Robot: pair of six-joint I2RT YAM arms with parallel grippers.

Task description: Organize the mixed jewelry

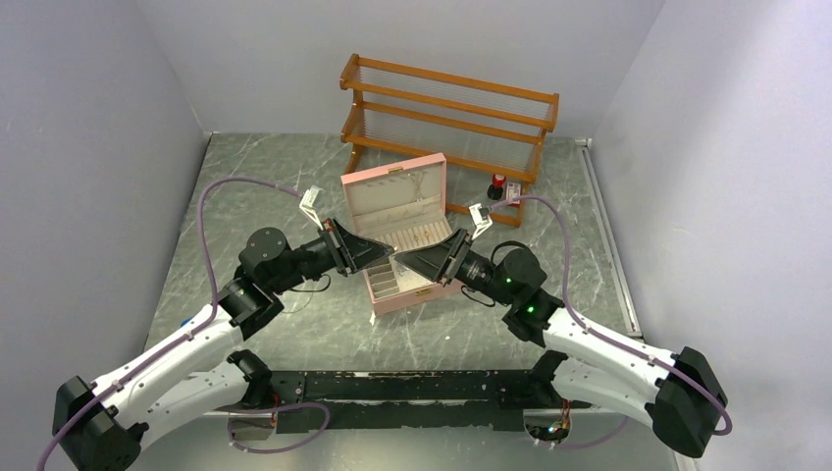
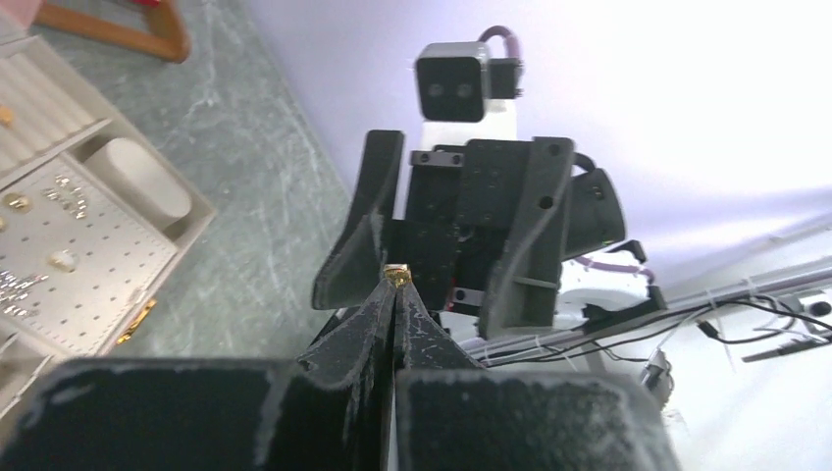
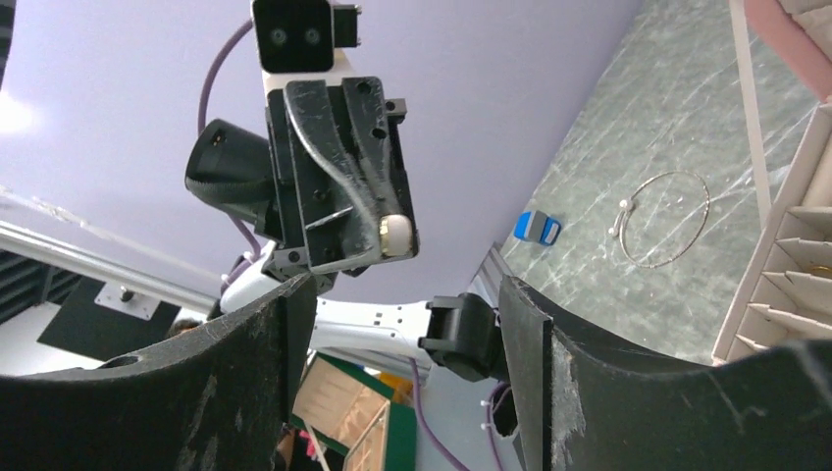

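The pink box (image 1: 365,186) stands open in the middle of the table, and both grippers meet tip to tip above its front trays. My left gripper (image 2: 395,283) is shut on a tiny gold ring (image 2: 395,274) pinched at its fingertips. The same ring (image 3: 395,235) shows pale at the left gripper's tips in the right wrist view. My right gripper (image 3: 404,309) faces it, open, with nothing between its fingers (image 3: 294,339). Small earring bits (image 2: 67,199) lie on the box's perforated tray. A thin looped bracelet (image 3: 665,218) lies on the table beside the box.
A wooden two-shelf rack (image 1: 446,103) stands behind the box, with a small red-and-black object and a small red-and-white box at its right foot. A small blue object (image 3: 537,228) lies on the marble table near the loop. White walls close in three sides.
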